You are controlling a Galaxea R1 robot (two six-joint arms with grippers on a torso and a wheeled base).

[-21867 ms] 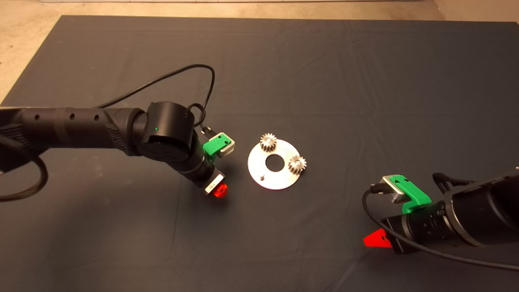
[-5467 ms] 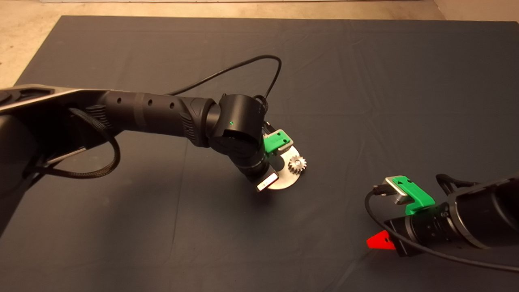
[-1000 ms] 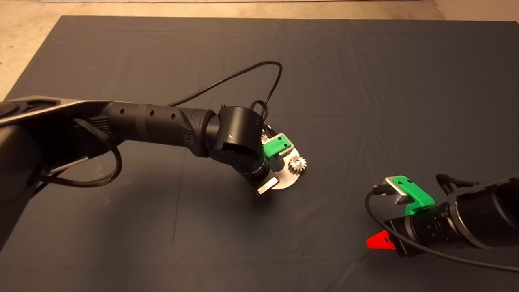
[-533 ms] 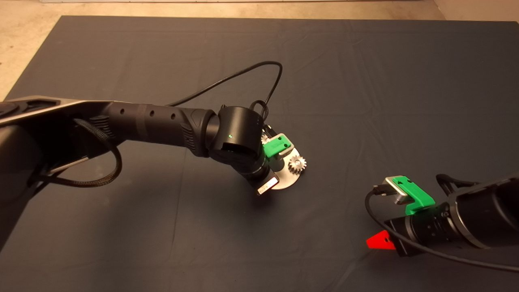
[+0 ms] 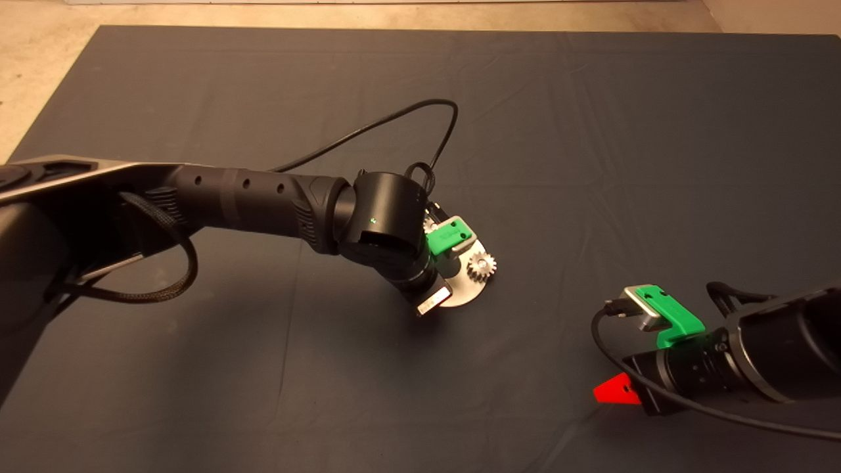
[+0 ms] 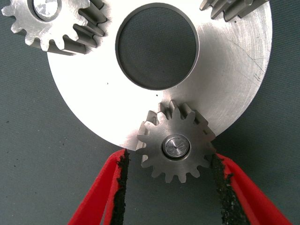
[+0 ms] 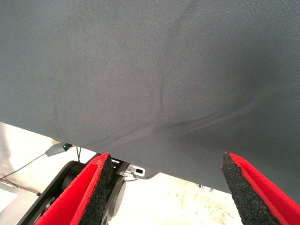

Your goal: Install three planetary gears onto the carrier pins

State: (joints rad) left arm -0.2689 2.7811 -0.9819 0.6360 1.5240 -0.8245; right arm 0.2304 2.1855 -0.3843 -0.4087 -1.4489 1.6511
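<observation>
A dark grey mat [image 5: 591,131] covers almost the whole surface and has soft creases and folds, most of them toward 12 and 1 o'clock. A pale beige floor [image 5: 39,72] shows beyond its edge at 10 and 11 o'clock and in a small corner at 1 o'clock. The light is warm and falls unevenly: the mat is brighter near the centre and darker toward 3 o'clock.

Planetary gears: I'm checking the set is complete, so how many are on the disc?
3, each on a pin of the disc: one gear between the left gripper's fingers, one by the centre hole, one partly cut off at the frame edge.
</observation>
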